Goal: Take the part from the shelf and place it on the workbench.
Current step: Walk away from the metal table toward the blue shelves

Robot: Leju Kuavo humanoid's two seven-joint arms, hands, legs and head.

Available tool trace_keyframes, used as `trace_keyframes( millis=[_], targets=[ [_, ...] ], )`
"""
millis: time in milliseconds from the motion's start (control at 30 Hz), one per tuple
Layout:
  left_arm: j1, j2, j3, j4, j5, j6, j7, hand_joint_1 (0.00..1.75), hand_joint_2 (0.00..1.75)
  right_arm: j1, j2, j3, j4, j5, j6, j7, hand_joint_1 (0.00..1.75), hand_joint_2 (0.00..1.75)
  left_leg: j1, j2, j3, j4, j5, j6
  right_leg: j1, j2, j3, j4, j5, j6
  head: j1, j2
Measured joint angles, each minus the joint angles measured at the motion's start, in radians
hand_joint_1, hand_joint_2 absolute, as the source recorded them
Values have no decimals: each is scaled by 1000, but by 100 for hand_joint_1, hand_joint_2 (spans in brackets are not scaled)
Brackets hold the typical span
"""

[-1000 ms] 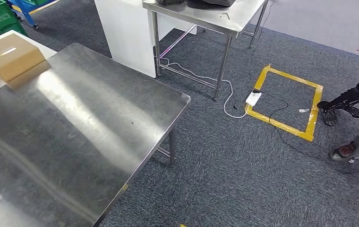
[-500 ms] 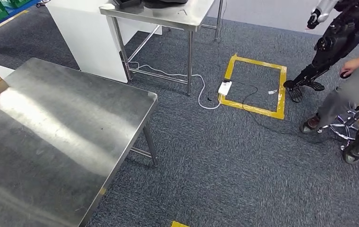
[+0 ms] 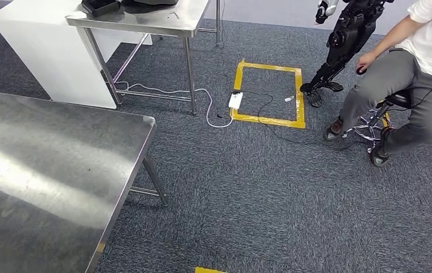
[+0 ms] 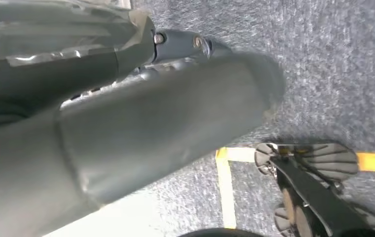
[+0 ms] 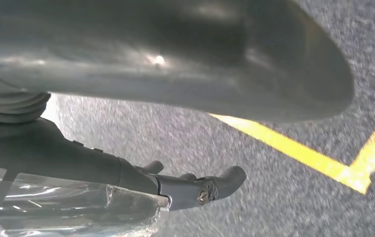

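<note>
Carpet floor (image 3: 270,199): wide stretch right of table (image 3: 43,170).
Table: bare steel top, nothing placed on it.
Person (image 3: 407,74): seated, well right of table.
Second table (image 3: 145,20): beyond table.
Yellow tape square (image 3: 266,120): between table and person.
Left robot hand (image 4: 141,128), right robot hand (image 5: 126,64): hang over carpet; fingers apart or together, cannot tell.
Part: whereabouts cannot tell.
Judgement: early stage; fetch, carry and placing all left.

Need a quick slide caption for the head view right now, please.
Head view: steel workbench at left, taped yellow square on grey carpet, a seated person beside another robot at upper right.
</note>
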Motion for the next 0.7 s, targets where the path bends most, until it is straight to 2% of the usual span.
trace_keyframes(
  millis=[67,133,167,200,233,267,300,333,367,400,433,500,533,567,633,667,700],
  targets=[
    [2,-9,-3,0,0,-1,0,0,0,3,1,0,0,-1,2,0,0,0,2,23,4,-17,13,16,1,-41,-23,37,-21,3,4,0],
    [5,-13,-6,0,0,-1,-1,0,0,1,1,0,-1,-2,2,0,0,0,4,51,4,-24,19,24,1,-95,-83,154,-82,-2,10,0],
    [7,-14,-7,0,0,-1,0,0,0,-1,1,0,-2,-2,2,0,0,0,4,66,2,-24,19,24,-2,-104,-117,223,-111,0,13,0],
    [8,-13,-7,0,0,-1,0,0,0,-1,0,0,-2,-2,2,0,0,0,5,80,0,-24,19,23,-6,-108,-141,274,-128,6,13,0],
    [8,-12,-8,0,0,-1,0,0,0,-1,0,0,-2,-2,2,0,0,0,6,94,-2,-24,19,21,-13,-112,-146,290,-129,16,13,0],
    [7,-11,-8,0,0,-1,0,0,0,0,-1,0,-2,-2,2,0,0,0,8,107,-2,-22,18,16,-22,-118,-127,261,-115,31,13,0],
    [6,-8,-8,0,0,-1,0,0,0,1,-1,0,-3,-2,2,0,0,0,11,120,-1,-19,15,8,-34,-132,-90,198,-92,47,13,0],
    [4,-3,-8,0,0,-1,0,0,0,-1,1,0,-3,-3,2,0,0,0,11,133,-1,-11,9,-3,-44,-162,-52,131,-69,62,14,0],
    [4,3,-8,1,0,-1,0,0,0,-3,4,0,-4,-3,2,0,0,0,12,145,-2,0,0,-15,-50,-190,-22,77,-50,69,14,0],
    [3,9,-8,1,0,-1,0,0,0,-5,7,0,-5,-3,2,0,0,0,10,157,-2,8,-9,-26,-50,-208,-6,50,-40,65,11,0],
    [2,14,-8,1,0,0,0,0,0,-6,8,0,-7,-4,3,-1,0,0,9,168,1,14,-18,-35,-47,-215,-4,45,-36,55,7,0],
    [-5,15,-9,1,-1,-1,0,0,0,-5,4,0,-10,-6,3,-1,0,0,15,187,12,12,-27,-44,-41,-188,-6,47,-35,28,-3,0],
    [-8,13,-9,1,-1,-1,0,0,0,-4,2,0,-11,-6,3,-1,0,0,21,178,13,18,-37,-48,-40,-177,-6,47,-34,19,-4,0],
    [-11,12,-10,0,-1,-1,0,0,0,-3,0,0,-12,-7,3,-1,0,0,25,156,5,40,-58,-51,-39,-165,-6,46,-31,10,-6,0],
    [-11,10,-13,0,-1,-1,-1,0,0,-2,-1,0,-13,-8,3,-2,0,0,28,93,-41,146,-128,-49,-33,-143,-9,45,-25,-5,-8,0],
    [-11,9,-15,0,-1,-2,-1,0,0,-2,-3,0,-14,-9,3,-2,0,0,27,74,-71,209,-162,-46,-29,-132,-12,45,-23,-11,-8,0],
    [-9,9,-16,1,-1,-1,-1,0,0,-2,-3,0,-14,-9,3,-2,0,0,26,65,-101,267,-184,-41,-23,-117,-15,45,-21,-15,-8,0]
  ],
)
